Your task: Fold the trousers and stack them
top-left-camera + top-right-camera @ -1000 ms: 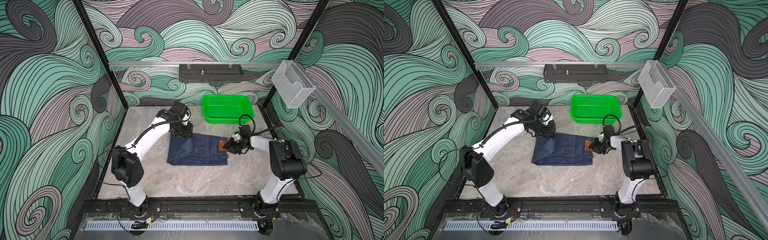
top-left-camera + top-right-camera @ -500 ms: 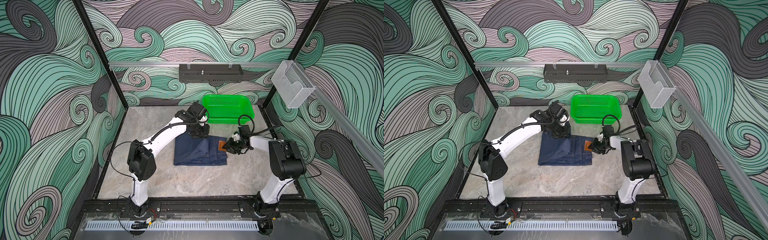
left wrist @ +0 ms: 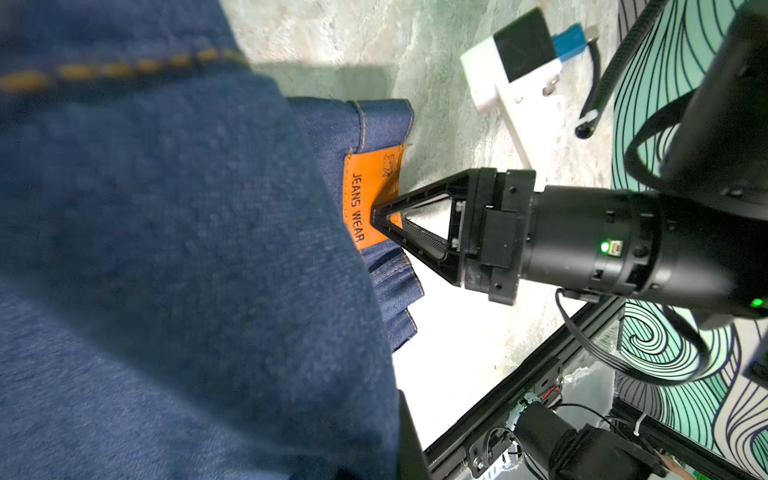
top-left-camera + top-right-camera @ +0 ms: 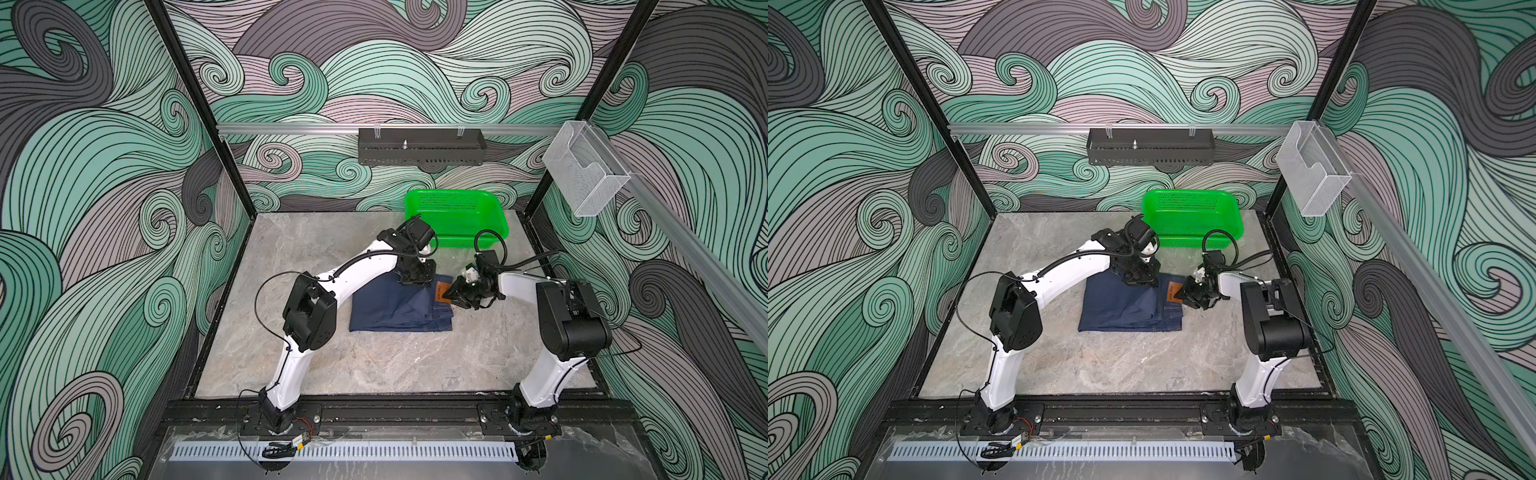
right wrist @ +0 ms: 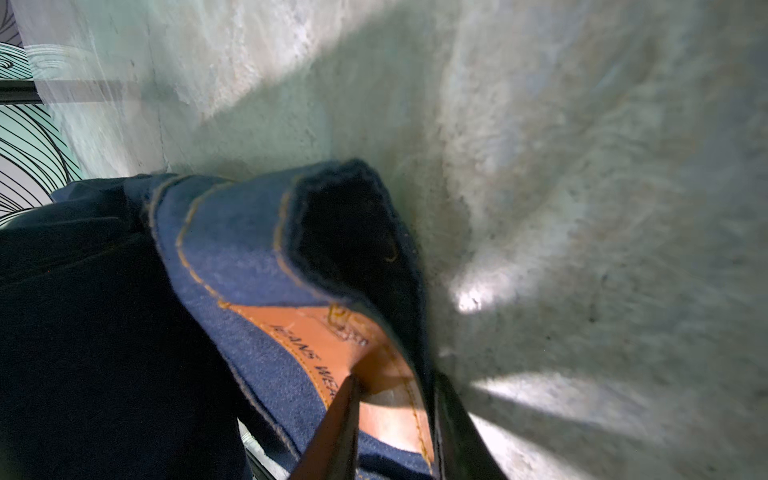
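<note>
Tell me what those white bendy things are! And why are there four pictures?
They are two robot arms bolted to the edge of a grey table. Two pictures come from two cameras high above; the other two come from little cameras on each arm's wrist, so they look very close. On the table lie dark blue trousers, partly folded, with a green basket behind. The left fingers are pinched shut on a fold of the denim. The right fingers are pinched on the waistband, right at the orange patch reading "JEANS WEAR".
</note>
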`<state>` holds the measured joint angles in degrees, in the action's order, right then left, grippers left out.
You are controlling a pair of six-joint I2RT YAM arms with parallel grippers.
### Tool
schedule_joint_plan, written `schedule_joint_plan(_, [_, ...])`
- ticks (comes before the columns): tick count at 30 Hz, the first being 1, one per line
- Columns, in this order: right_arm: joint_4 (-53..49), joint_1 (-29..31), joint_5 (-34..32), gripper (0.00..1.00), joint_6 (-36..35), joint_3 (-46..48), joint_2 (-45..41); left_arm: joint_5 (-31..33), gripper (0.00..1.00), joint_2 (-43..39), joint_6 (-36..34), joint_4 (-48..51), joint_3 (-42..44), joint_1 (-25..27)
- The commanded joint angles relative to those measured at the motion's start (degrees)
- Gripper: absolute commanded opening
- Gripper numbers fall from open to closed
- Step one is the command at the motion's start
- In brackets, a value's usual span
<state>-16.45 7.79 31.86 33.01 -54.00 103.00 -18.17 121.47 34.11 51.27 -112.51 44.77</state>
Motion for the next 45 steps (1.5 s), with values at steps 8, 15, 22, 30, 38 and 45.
schedule_joint_plan(8, [-3.0, 0.9, -0.6, 0.31, 0.0, 1.2, 1.5, -0.5, 0.00, 5.8, 0.1, -0.2, -4.6, 1.7])
schedule_joint_plan(15, [-3.0, 1.1, -0.6, 0.31, 0.0, 1.0, 1.6, -1.3, 0.00, 9.6, 0.7, 0.2, -7.7, 2.8])
schedule_joint_plan(22, [-2.9, 1.7, -0.7, 0.31, 0.2, 1.2, 1.7, -2.0, 0.00, 12.7, 1.0, 0.2, -10.1, 3.4])
schedule_joint_plan(30, [-3.6, 1.7, -1.6, 0.31, 0.4, 1.3, 0.6, -2.7, 0.16, 14.2, 1.2, 1.2, -12.0, 3.8])
schedule_joint_plan(38, [-9.7, -1.0, -8.3, 0.44, 1.0, -0.3, -8.7, -1.2, 0.50, 8.2, 0.2, 2.0, -12.5, 3.6])
schedule_joint_plan(45, [-15.1, -4.0, -14.2, 0.53, -0.9, -1.3, -21.2, 4.3, 0.66, -4.4, -3.8, 3.4, -7.7, 1.6])
